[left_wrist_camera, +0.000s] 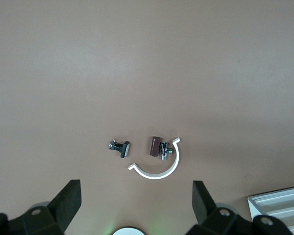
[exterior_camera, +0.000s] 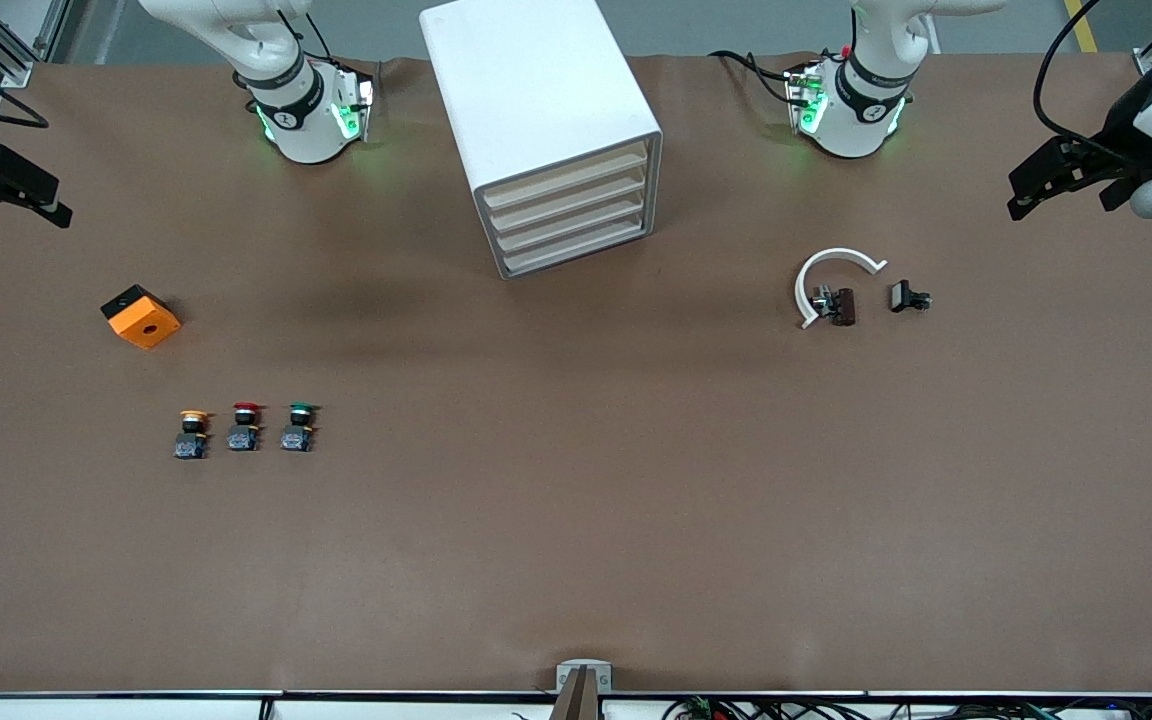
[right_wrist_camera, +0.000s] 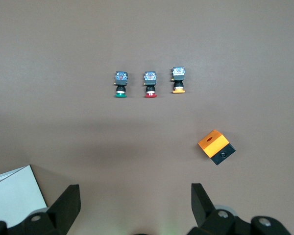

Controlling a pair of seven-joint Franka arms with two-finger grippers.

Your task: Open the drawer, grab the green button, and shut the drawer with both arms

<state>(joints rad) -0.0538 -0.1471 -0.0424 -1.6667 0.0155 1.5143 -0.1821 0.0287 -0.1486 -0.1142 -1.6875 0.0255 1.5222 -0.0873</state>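
Front view: left hand [exterior_camera: 1026, 195] and right hand [exterior_camera: 46, 205] both spread wide, holding nothing.

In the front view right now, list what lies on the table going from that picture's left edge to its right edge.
Orange box → yellow button → red button → green button → white cabinet → white curved clip → small black part.

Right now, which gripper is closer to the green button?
Right. The right gripper hangs open at the button's end of the table; the left gripper, also open, is at the table's left-arm end.
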